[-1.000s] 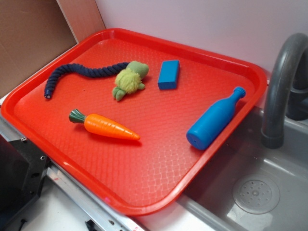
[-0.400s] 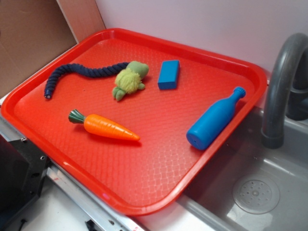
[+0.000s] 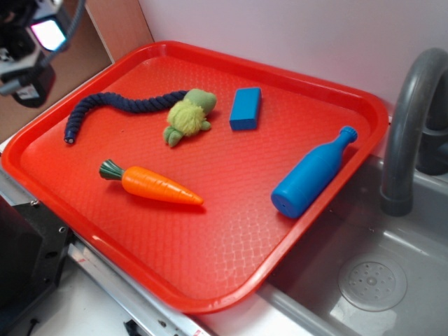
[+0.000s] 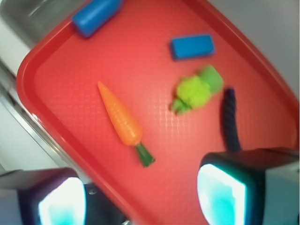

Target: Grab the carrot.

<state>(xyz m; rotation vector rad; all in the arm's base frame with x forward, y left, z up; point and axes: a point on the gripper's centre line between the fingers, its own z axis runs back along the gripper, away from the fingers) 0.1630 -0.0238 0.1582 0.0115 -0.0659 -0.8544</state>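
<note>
Orange and glossy, the carrot (image 3: 154, 184) (image 4: 119, 114) is lying flat on the red tray (image 3: 210, 273) (image 4: 56, 136), toward its front-left part, with the green stub pointing left in the exterior view. The gripper (image 3: 31, 52) (image 4: 140, 199) is being held high over the tray's far left corner, jaws spread wide and nothing between them. A plush toy (image 3: 187, 115), a dark rope (image 3: 112, 103), a blue block (image 3: 246, 108) and a blue bottle (image 3: 313, 173) are also being carried by the tray, each apart from the carrot.

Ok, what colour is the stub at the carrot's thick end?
Dark green, on the orange carrot; clearest in the exterior view.
</note>
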